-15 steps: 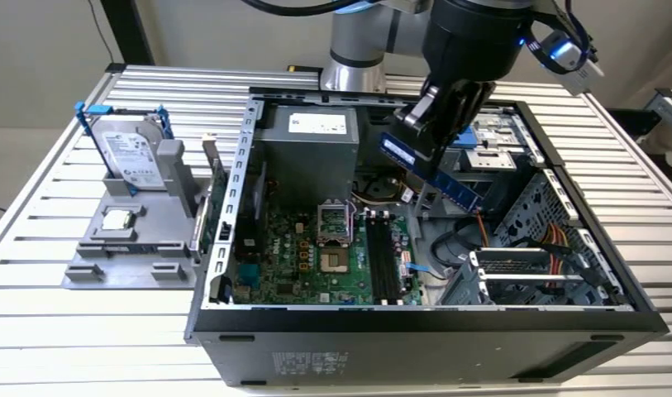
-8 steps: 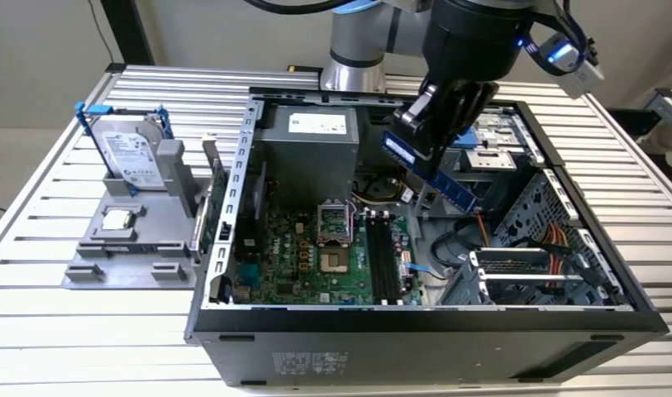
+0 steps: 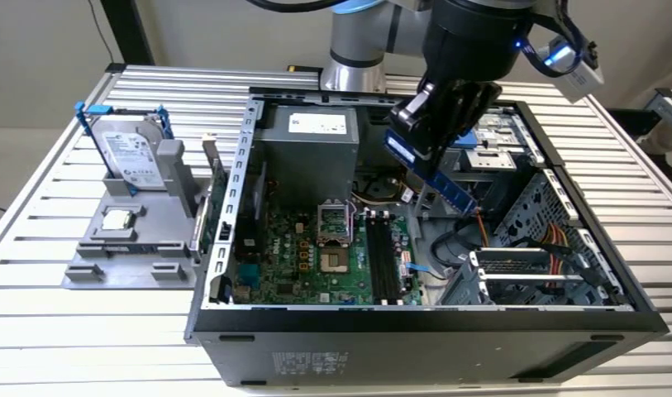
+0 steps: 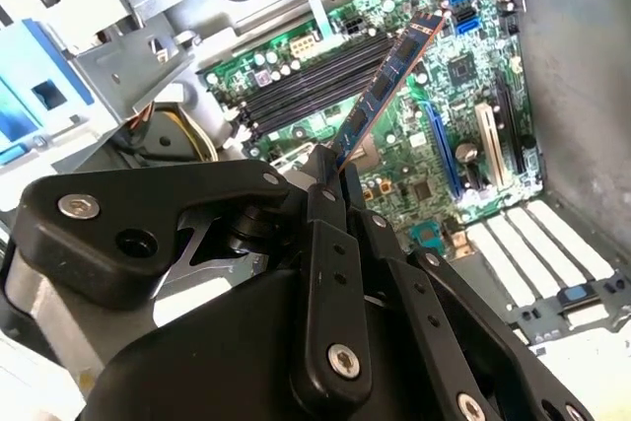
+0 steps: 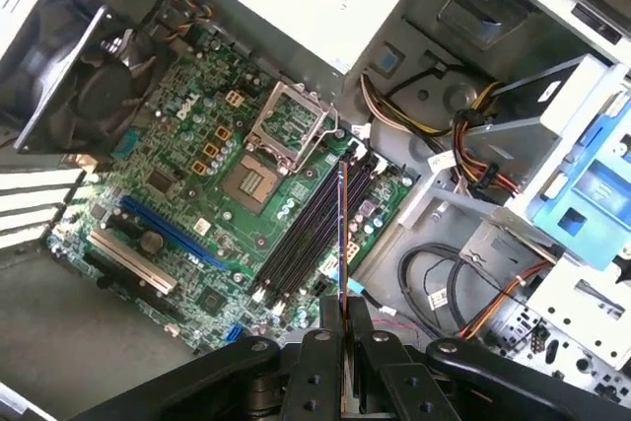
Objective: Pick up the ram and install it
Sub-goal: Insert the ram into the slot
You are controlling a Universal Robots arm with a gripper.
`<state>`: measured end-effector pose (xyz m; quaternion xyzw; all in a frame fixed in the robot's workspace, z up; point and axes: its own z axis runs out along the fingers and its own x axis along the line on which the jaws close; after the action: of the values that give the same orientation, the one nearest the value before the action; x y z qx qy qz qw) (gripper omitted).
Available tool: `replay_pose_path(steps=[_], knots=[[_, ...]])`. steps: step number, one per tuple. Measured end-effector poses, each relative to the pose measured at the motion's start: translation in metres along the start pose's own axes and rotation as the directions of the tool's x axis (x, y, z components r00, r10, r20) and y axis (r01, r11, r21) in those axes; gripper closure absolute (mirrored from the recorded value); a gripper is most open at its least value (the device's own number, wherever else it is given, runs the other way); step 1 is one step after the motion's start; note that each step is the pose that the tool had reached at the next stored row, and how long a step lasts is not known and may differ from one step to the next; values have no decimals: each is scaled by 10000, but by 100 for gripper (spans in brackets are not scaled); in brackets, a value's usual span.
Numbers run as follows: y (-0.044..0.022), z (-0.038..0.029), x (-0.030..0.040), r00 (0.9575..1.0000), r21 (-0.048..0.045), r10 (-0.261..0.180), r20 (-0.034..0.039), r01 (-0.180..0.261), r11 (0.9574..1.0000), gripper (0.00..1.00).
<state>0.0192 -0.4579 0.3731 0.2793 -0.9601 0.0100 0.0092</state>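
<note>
One ram (image 3: 451,192) is hanging in the end effector (image 3: 421,153), fingers closed on it, over the motherboard's black slots (image 3: 382,256). Installing is underway, calling for lining its edge along one slot.

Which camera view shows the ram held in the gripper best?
The second wrist view: the ram shows its flat face with chips. The first wrist view shows it edge-on, the exterior view a blue strip under the gripper.
</note>
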Motion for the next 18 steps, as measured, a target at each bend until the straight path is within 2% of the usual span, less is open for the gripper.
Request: replay_pose_path(steps=[8, 9, 13, 18], knots=[[-1, 0, -2, 9975, -16, 712, -11, -712, 9975, 100], [-2, 0, -3, 9953, -22, 972, -14, -972, 9953, 100], [-2, 0, -3, 9909, -30, 1348, -21, -1349, 9909, 100], [-2, 0, -4, 9833, -40, 1817, -29, -1818, 9833, 100]])
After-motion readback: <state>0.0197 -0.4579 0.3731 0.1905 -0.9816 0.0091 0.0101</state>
